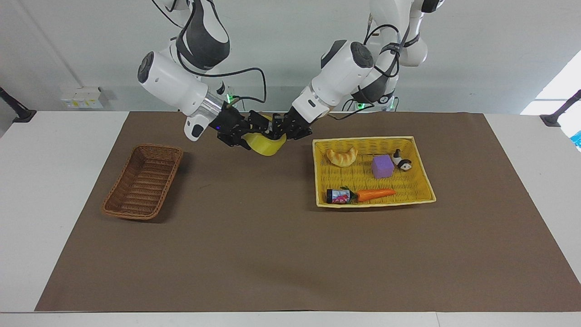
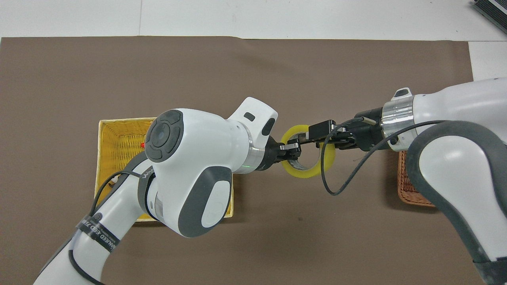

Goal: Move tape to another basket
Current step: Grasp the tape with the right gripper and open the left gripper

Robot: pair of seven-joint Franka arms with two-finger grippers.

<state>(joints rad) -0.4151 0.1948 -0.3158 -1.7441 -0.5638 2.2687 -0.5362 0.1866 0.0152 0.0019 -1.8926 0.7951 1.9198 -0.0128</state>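
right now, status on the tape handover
Left gripper shut on tape; right gripper also at the roll, over the mat. Basket waiting, path unobstructed.

High facing camera across the table, steep overhead above robots; shared: brown mat (image 1: 290, 254).

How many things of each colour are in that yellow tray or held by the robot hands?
Yellow: 1, the tape, held up between left gripper and right gripper
Tan: 1, croissant
Purple: 1, block
Orange: 1, carrot
Black-and-white: 1, figure
Multicoloured: 1, can
Total: 6
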